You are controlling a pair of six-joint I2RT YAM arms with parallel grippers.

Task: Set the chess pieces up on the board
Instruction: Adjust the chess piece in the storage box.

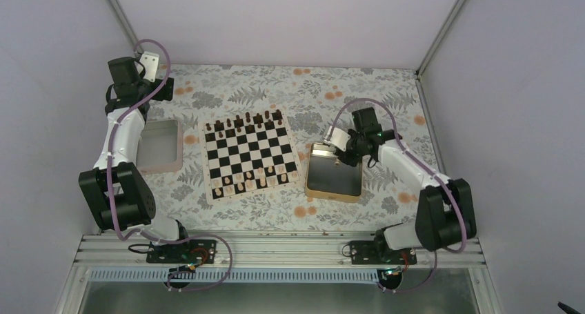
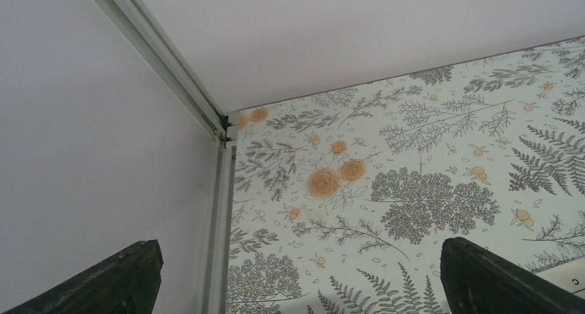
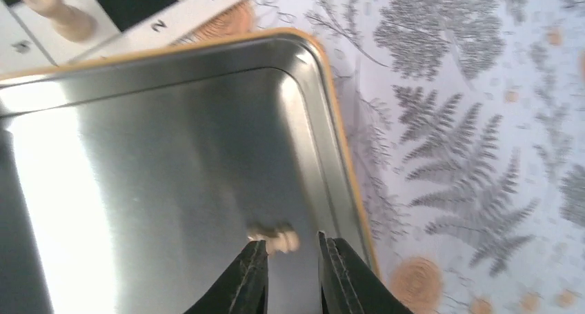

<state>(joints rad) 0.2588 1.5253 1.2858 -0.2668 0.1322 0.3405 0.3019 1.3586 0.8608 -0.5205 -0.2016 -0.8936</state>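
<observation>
Starting far left: the left arm is stretched twd the back-left corner of the floral tablecloth. The left gripper is wide open w/ nothing between its fingers; its wrist cam only sees cloth, the enclosure walls and a bit of the board's edge. Just right of that arm sits the pale pink-rimmed tray, looks bare inside from the top cam. Next is the board, mid-table and turned a bit. The dark pieces are lined up along its far rows and the light chess pieces stand along the near rows. They're too small to name one by one. Right beside the board is the gold tin tray, its left rim close to the board's border. The right gripper hangs low over that tray near its far rim, jaws almost together w/ a slim gap. One lone tan piece lies on its side on the metal, right at the fingertips. Can't tell if it's actually pinched or just sitting there. Top-left of the right wrist cam you also get the board edge w/ printed nos. and one upright light piece on it, blurry tho.
</observation>
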